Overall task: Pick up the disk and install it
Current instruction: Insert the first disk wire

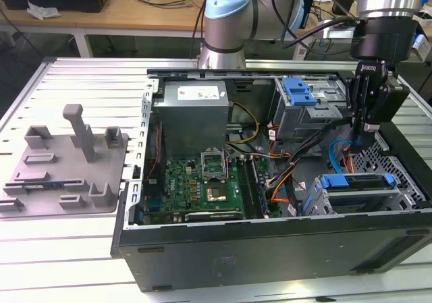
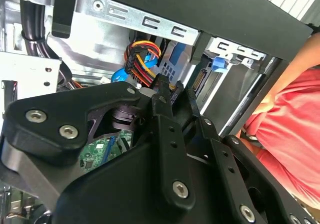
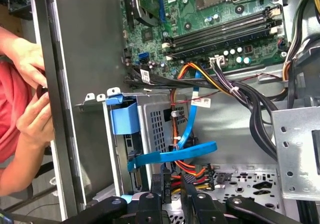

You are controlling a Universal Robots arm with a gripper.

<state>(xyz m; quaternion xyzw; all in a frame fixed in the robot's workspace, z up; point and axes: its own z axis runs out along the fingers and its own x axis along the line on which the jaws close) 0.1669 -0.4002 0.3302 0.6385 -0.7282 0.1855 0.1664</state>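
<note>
Claw (image 3: 172, 177) narrowly apart, empty, above disk (image 1: 364, 180) half hidden in its bay (image 1: 351, 205).

The disk (image 1: 364, 185) lies mostly hidden in its cage (image 1: 324, 205), near side, the exterior view's right; a person's arm (image 3: 22, 176) runs off the first wrist view's edge.

One computer case (image 1: 270, 256) and one grey tray (image 1: 64, 168) beside it are counted on the worktop (image 1: 61, 256). Inside the case, one motherboard (image 1: 192, 181) and one disk (image 1: 361, 180) are seen, and two hands (image 3: 27, 59) just outside it.
</note>
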